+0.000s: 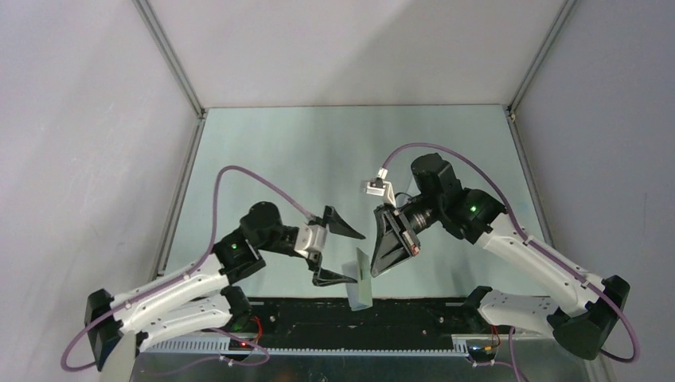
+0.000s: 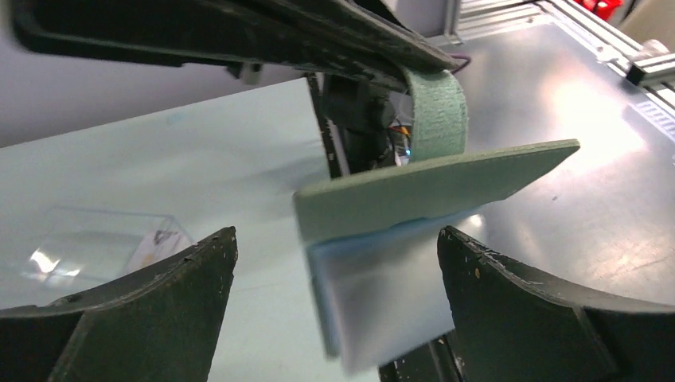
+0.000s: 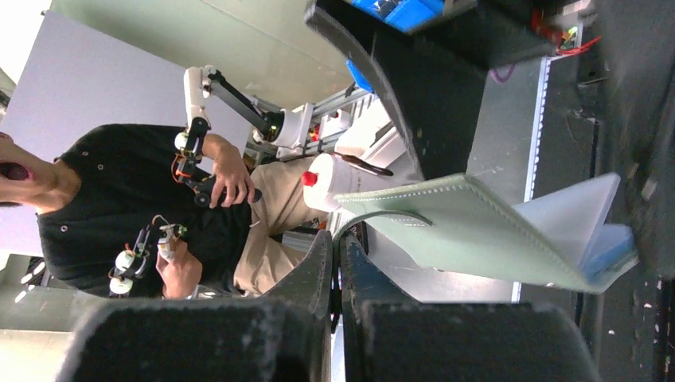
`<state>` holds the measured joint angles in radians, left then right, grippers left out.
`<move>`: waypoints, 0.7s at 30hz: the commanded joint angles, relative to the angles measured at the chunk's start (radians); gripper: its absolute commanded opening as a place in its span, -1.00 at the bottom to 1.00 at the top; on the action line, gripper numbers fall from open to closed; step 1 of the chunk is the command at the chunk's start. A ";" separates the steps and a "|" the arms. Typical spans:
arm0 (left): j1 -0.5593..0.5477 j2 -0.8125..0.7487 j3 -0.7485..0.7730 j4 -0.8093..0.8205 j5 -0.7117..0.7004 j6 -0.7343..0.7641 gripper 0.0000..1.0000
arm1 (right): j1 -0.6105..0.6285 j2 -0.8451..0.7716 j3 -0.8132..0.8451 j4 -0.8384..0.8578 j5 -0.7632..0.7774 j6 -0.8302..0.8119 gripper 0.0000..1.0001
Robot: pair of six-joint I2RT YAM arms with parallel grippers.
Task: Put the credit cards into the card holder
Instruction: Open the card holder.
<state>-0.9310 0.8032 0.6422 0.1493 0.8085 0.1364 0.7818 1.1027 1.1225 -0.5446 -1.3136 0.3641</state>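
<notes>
Spread wide, left hand (image 2: pixel 336 239) flanks the clear sleeves of the holder (image 2: pixel 430 187), which right hand (image 3: pixel 337 239) pinches by its strap (image 2: pixel 438 111) above the surface (image 2: pixel 143 167), likely steadying it for seating a card.

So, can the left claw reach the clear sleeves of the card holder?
Probably yes: the open left claw straddles the sleeves, nothing between, while the right claw holds the card holder up.
</notes>
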 commanded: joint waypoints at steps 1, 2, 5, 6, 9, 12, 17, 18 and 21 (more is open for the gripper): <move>-0.071 0.074 0.085 0.064 0.007 0.096 0.99 | 0.005 0.004 0.042 0.101 -0.063 0.064 -1.00; -0.088 0.102 0.092 0.069 0.000 0.097 0.99 | 0.005 0.007 0.042 0.107 -0.070 0.067 -1.00; -0.113 0.151 0.120 0.091 -0.006 0.096 0.99 | 0.006 0.007 0.042 0.107 -0.073 0.071 -1.00; -0.127 0.167 0.125 0.101 -0.005 0.093 0.99 | 0.004 0.008 0.042 0.104 -0.075 0.070 -1.00; -0.151 0.187 0.127 0.121 0.003 0.094 0.96 | -0.008 0.008 0.042 0.082 -0.076 0.050 -1.00; -0.156 0.186 0.120 0.124 0.032 0.077 0.65 | -0.026 0.008 0.042 0.046 -0.070 0.024 -1.00; -0.157 0.135 0.072 0.122 0.014 0.049 -0.40 | -0.075 0.007 0.042 0.022 -0.066 0.007 -1.00; -0.157 0.116 0.057 0.123 0.007 0.045 -0.50 | -0.086 0.009 0.042 0.018 -0.066 0.001 -1.00; -0.157 0.070 0.026 0.123 -0.030 0.032 -0.79 | -0.104 0.014 0.042 -0.004 -0.038 -0.009 -0.95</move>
<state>-1.0840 0.9413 0.6983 0.2329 0.8108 0.1825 0.7013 1.1103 1.1225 -0.5251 -1.3533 0.3836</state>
